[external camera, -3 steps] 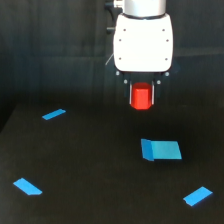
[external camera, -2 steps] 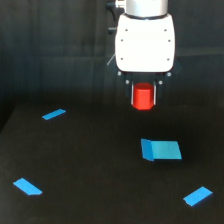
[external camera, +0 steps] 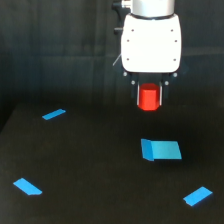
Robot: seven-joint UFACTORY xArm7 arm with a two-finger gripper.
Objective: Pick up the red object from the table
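Exterior view: gripper (external camera: 149,98) hangs above table (external camera: 90,165), fingers clamped on red object (external camera: 148,97), block held clear of black surface. Larger blue piece (external camera: 160,149) lies below it. Smaller blue pieces: one at view's left (external camera: 53,114), one lower left (external camera: 27,186), one lower right (external camera: 197,196).

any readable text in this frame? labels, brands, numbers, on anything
None: no text, logo or number can be read on anything in the exterior view.
White arm housing: plain, only small dark dots that look like screws.
Red object in the claw: plain, no marking.
Four blue pieces on the table, the largest at: plain blue, no print.
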